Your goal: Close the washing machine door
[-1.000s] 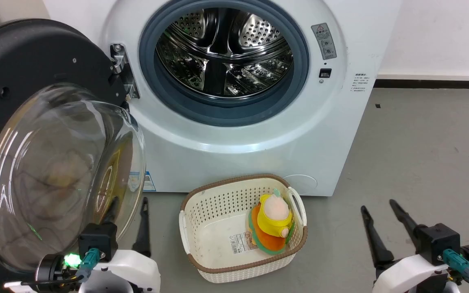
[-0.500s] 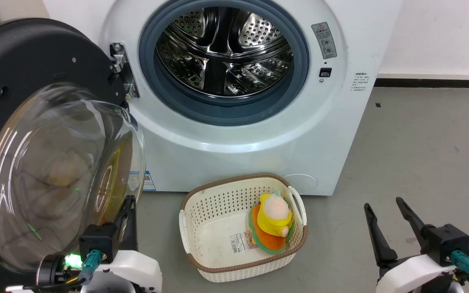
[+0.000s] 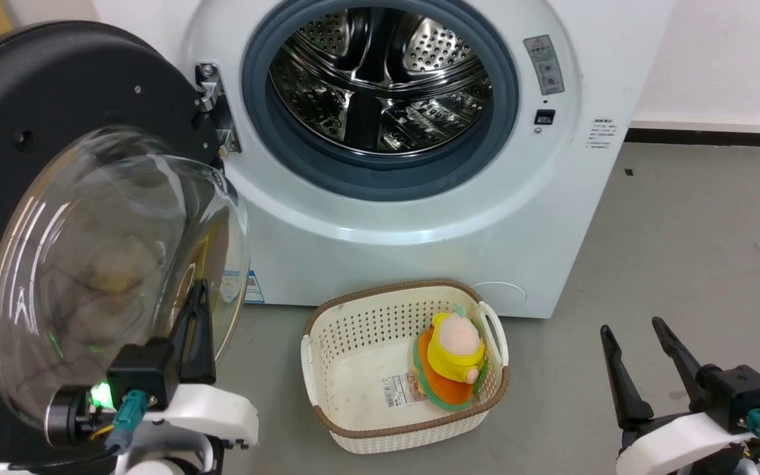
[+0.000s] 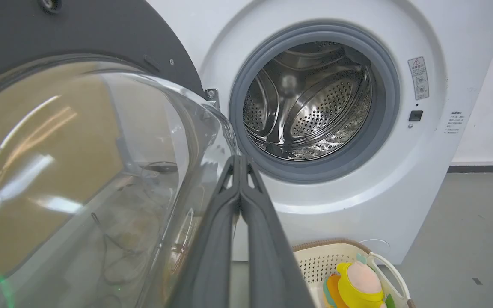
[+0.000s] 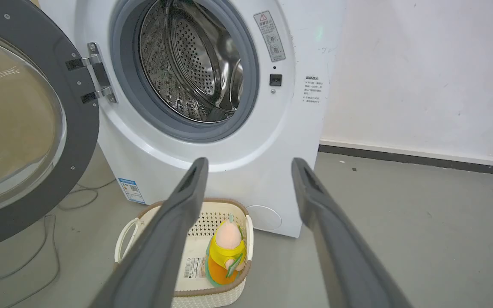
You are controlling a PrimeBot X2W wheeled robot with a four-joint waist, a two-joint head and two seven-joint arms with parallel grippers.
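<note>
The washing machine door (image 3: 57, 218) stands swung wide open on its left hinge, black frame and bulging glass bowl (image 4: 79, 179) facing me. The white washing machine (image 3: 419, 198) shows its steel drum (image 3: 380, 79) and grey gasket, with a blue label sticker (image 3: 253, 287) low on its front. My left gripper (image 3: 198, 293) is shut, empty, its fingers pressed together right beside the bowl's lower right edge; in the left wrist view its tips (image 4: 239, 160) lie against the glass rim. My right gripper (image 3: 634, 333) stands open at the lower right, over bare floor, holding nothing.
A cream perforated basket (image 3: 347, 389) with a brown rim sits on the grey floor before the machine, holding a yellow and orange plush toy (image 3: 451, 359). Cables (image 5: 37, 239) lie on the floor under the door. A white wall (image 5: 422, 77) rises to the right.
My left gripper has gone from open to shut and moved up against the glass bowl. The head camera has shifted, sliding the scene slightly right. The right gripper has stayed open.
</note>
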